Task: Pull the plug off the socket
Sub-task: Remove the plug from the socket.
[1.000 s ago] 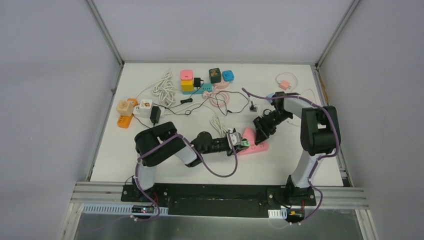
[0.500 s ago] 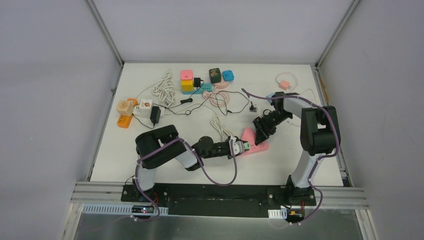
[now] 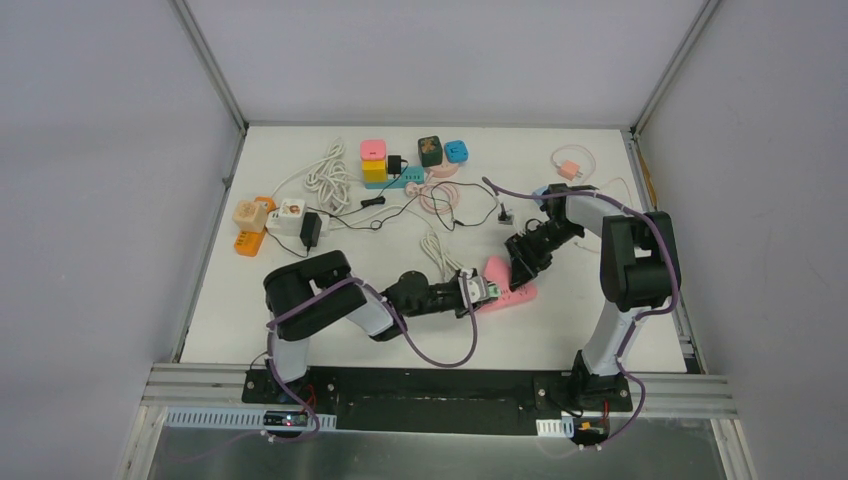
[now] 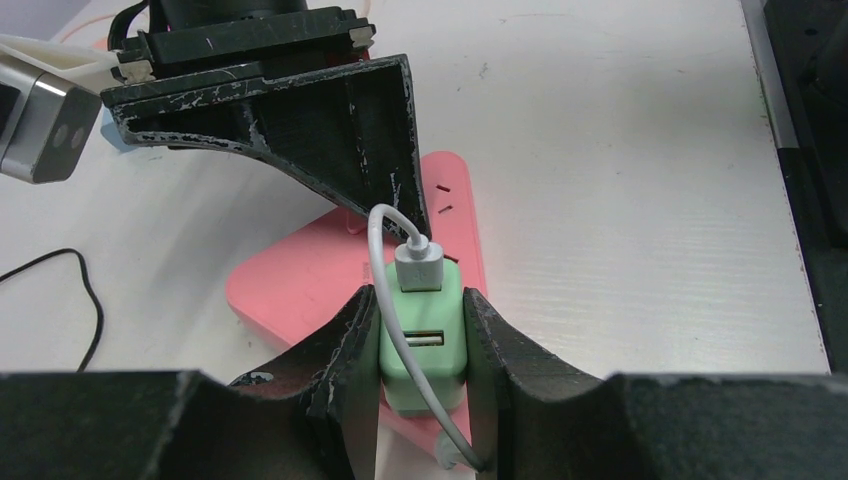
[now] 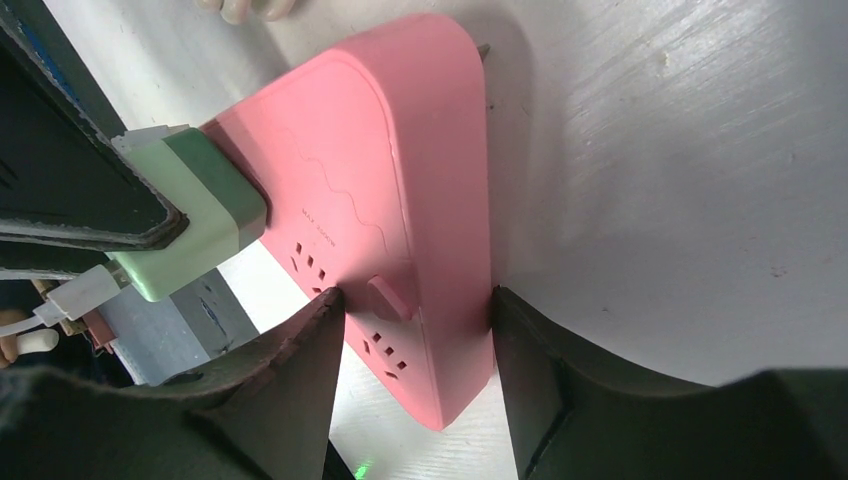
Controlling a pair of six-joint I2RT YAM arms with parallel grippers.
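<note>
1. While I watch the overhead feed, I count one pink power strip (image 3: 515, 292) lying on the white table (image 3: 560, 335), and both arms meet at it.
2. One green plug (image 4: 420, 350) sits on the strip's face at the end nearer the left arm. In the right wrist view its body lies flush against the pink surface, with no gap that I can see.
3. One white USB cable (image 4: 378, 250) enters the top of the plug and loops back down past it.
4. My left gripper (image 4: 420, 310) is clamped on the green plug, with one finger pressed against each of its two sides.
5. My right gripper (image 5: 415, 300) is clamped across the strip's width, one finger on each long edge, level with the strip's single round button (image 5: 390, 297).
6. Beyond the strip, toward the far edge of the table, I count four cube adapters: a pink cube (image 3: 373, 150) touching a yellow cube (image 3: 374, 171), then a dark cube (image 3: 430, 150) and a blue cube (image 3: 456, 151) just beside each other.
7. Far to the left of the strip are two more cubes, a beige cube (image 3: 248, 214) and a white cube (image 3: 291, 210), with one orange strip (image 3: 247, 243) next to the beige one.
8. Beyond the strip to the right lies one small pink charger (image 3: 570, 170), well apart from it.
</note>
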